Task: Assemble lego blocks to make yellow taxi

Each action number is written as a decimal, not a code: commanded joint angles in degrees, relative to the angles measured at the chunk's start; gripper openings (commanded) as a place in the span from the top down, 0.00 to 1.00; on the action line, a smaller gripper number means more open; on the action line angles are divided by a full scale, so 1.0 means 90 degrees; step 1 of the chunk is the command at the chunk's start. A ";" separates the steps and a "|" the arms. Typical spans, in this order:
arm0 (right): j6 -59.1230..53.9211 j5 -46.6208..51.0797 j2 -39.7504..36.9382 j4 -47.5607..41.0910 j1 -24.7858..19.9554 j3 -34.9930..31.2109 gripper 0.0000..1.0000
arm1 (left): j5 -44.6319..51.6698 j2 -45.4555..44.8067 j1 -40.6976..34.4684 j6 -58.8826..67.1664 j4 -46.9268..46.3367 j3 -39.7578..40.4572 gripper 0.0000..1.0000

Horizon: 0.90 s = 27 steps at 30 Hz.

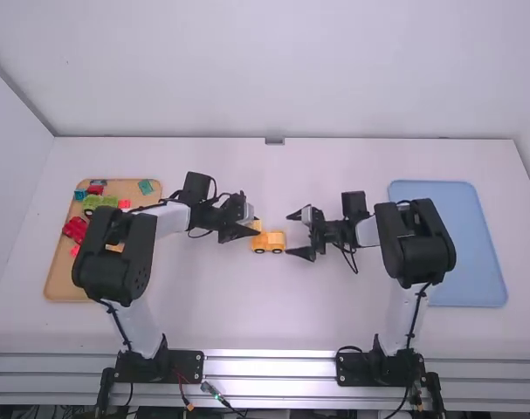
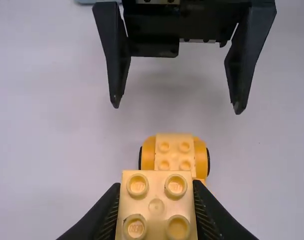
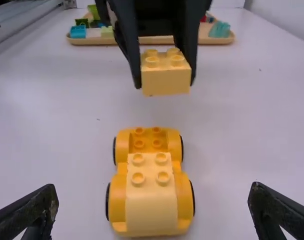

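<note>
Yellow taxi, part-built: wheeled chassis standing on the table between the arms, a pale block aboard its end nearer the right arm; left gripper clamped on a yellow block above the chassis, with a gap between; right gripper has its fingers spread, gripping nothing. Main risk, as judged: the chassis is on wheels and nothing clasps it, so a downward push slightly off centre could roll or skew it; second risk: if the held block comes down a stud row out, it may perch crookedly on an edge instead of seating; third: uneven pressure could twist it between the fingers; fourth: the right gripper, if brought in to steady the chassis, might knock the left one. View comparison: right wrist view gives the gap under the held block and the bare studs on the chassis's other end; left wrist view gives the held block's four upper studs close up, but that block hides part of the chassis; high view adds the wooden tray of coloured pieces and the blue tray.
</note>
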 commanded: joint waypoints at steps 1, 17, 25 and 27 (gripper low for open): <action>0.0663 0.0301 -0.0284 0.0299 0.0010 -0.0362 0.01 | -0.0022 0.0012 -0.0044 -0.0180 -0.0010 -0.0049 0.98; 0.1685 0.1984 -0.0393 0.1593 0.0935 -0.0736 0.01 | -0.0024 0.0012 -0.0041 -0.0180 -0.0129 -0.0049 0.98; 0.1319 0.1727 0.0158 0.1530 0.0964 -0.0338 0.01 | -0.0024 0.0012 -0.0044 -0.0148 -0.0117 -0.0083 0.98; 0.1212 0.1598 0.0362 0.1625 0.0981 -0.0233 0.01 | -0.0022 0.0012 -0.0044 -0.0160 -0.0114 -0.0114 0.98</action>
